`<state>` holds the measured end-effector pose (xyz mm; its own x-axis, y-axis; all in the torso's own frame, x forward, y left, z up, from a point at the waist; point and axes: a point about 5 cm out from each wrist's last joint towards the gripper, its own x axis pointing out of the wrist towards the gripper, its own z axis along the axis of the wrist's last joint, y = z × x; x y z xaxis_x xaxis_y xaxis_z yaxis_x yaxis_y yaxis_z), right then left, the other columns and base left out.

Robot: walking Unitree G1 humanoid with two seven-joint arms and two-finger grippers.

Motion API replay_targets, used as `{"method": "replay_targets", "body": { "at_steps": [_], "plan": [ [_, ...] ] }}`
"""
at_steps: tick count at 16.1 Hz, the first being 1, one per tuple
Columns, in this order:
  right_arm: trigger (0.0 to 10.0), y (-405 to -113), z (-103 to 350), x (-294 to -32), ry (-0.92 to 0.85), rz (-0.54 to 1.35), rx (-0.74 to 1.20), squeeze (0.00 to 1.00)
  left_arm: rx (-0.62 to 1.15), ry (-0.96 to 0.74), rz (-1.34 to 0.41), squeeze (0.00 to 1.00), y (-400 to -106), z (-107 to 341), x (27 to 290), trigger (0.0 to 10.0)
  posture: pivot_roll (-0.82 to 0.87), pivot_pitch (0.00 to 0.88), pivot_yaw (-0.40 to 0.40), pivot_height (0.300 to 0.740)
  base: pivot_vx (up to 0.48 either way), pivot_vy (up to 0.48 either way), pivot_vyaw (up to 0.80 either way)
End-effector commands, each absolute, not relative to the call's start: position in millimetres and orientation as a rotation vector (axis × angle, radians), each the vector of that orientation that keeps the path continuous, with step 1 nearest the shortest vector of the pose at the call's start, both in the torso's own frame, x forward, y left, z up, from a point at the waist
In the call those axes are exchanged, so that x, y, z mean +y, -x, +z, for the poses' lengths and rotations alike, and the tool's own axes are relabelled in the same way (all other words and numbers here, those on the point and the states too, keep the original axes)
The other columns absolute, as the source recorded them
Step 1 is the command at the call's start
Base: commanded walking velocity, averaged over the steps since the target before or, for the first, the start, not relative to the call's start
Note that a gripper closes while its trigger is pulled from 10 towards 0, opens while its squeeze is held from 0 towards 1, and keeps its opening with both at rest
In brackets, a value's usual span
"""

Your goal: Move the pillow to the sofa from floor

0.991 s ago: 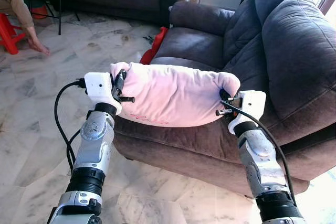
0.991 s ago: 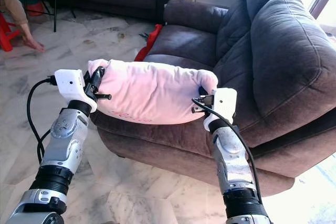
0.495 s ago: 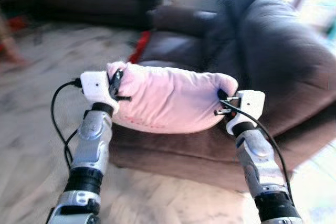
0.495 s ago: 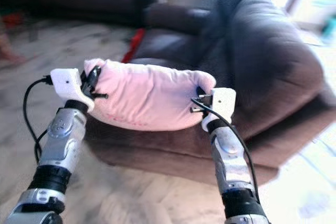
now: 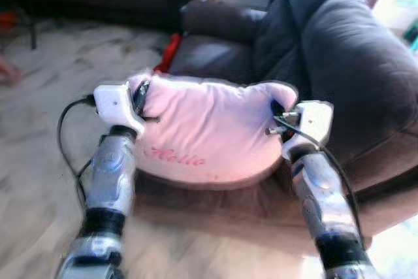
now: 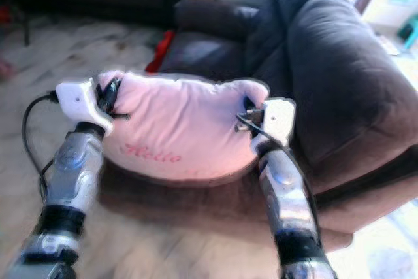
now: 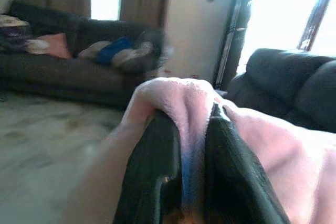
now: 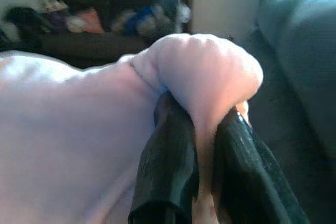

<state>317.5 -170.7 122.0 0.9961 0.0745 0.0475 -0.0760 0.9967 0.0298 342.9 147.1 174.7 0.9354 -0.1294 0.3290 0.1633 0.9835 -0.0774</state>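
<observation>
Left eye view, blurred: I see the pink pillow [image 5: 209, 129] held up in front of the dark sofa [image 5: 339, 63] seat, left hand [image 5: 140, 99] and right hand [image 5: 279, 114] each pinching an upper corner tight.

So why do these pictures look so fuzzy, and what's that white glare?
Both eye views are smeared by motion blur, though the pink pillow and its "Hello" lettering stay readable. In the left wrist view, bright windows wash out the background; the left claw pinching cloth is soft. The right wrist view blurs the right claw too.
</observation>
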Motion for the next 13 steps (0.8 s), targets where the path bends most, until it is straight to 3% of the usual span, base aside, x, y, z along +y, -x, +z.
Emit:
{"method": "replay_targets", "body": {
  "at_steps": [1, 13],
  "plan": [
    [10.0, -322.9, 138.7, -164.4, -0.032, 0.096, -0.114, 0.0, -0.324, 0.086, -0.174, 0.0, -342.8, 176.9, 146.4, 10.0, 0.02, 0.0, -0.086, 0.74, 0.334, 0.0, 0.0],
    [10.0, -323.9, 143.4, -163.9, -0.024, 0.088, -0.117, 0.0, -0.332, 0.086, -0.182, 0.0, -342.4, 180.6, 147.7, 10.0, 0.02, 0.0, -0.084, 0.74, 0.333, 0.0, 0.0]
  ]
}}
